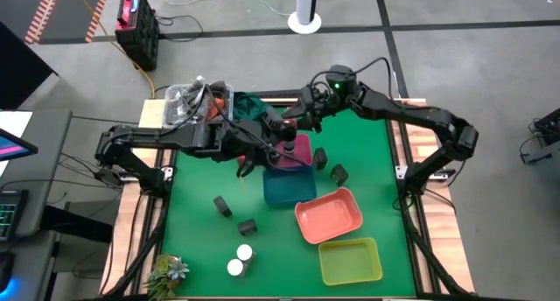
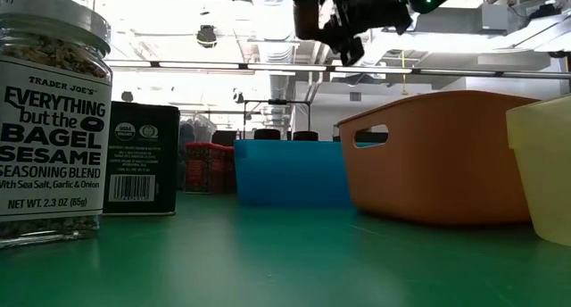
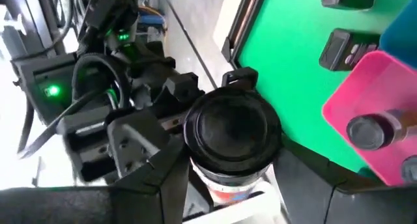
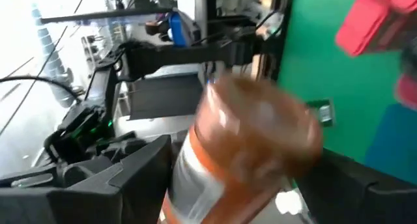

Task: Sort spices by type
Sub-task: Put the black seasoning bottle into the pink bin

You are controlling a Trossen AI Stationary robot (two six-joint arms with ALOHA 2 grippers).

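From above, we see the green bench (image 1: 367, 178) with both arms meeting over the upper middle of the frame. The left gripper (image 1: 278, 150) and the right gripper (image 1: 291, 117) sit close together just above the pink tray (image 1: 302, 148), which touches the blue tray (image 1: 287, 187) below it. A salmon tray (image 1: 329, 217) and a yellow-green tray (image 1: 350, 261) lie toward the lower right. Dark boxes (image 1: 339, 173) rest right of the pink tray and two more left of the blue tray; two white-capped jars (image 1: 244, 253) stand near the lower left. A clear bin (image 1: 188, 104) sits at the upper left.

In the low view, a sesame seasoning jar (image 2: 52, 115) fills the left edge, a dark box (image 2: 143, 158) stands just beside it, and the grippers hang at the top centre.

In the left wrist view, the left gripper (image 3: 228, 185) is closed around a dark-capped jar (image 3: 232, 129); another jar (image 3: 374, 129) lies in the pink tray at the right.

In the right wrist view, a blurred brown-capped jar (image 4: 254, 136) sits between the fingers (image 4: 130, 168) of the right gripper; we cannot tell whether they clamp it or stand loose.
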